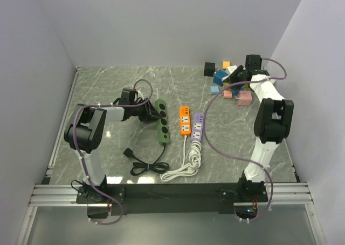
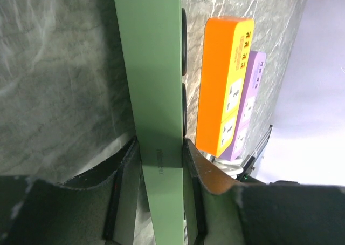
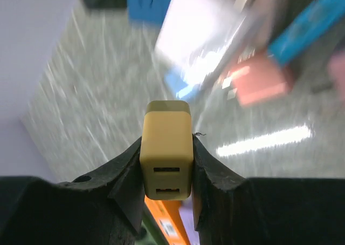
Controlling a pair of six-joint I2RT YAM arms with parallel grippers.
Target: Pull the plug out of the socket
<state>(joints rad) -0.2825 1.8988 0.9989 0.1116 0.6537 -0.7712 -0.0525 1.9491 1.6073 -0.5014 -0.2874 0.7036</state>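
Nearest the arm bases, a white cord point(image 1: 183, 169) and a black cord point(image 1: 146, 167) lie coiled on the grey marbled table point(image 1: 113, 83); the black one ends in a loose black plug point(image 1: 128, 152) lying flat.

Further in, three strips lie side by side. The green power strip point(image 1: 162, 121) is on the left, the orange strip point(image 1: 185, 121) in the middle, and the purple strip point(image 1: 197, 127) just beside the orange one. The left pincer point(image 1: 148, 111) reaches in from the left and is opening across the green strip; in its own wrist view, both pads are still close to the strip's long sides.

At the far right corner is the right arm, and there is the task's thing. The right pincer point(image 3: 167, 147) has its jaws only partly apart and gripped tight on a small yellow plug point(image 3: 166, 142), one pad on each side; the face with two slots points back at the wrist camera. The plug is held off the tabletop, well apart from all three strips. It hangs above a heap of adapters point(image 1: 237, 91) – pink, blue, white and black – which the wrist view shows only as a blur.
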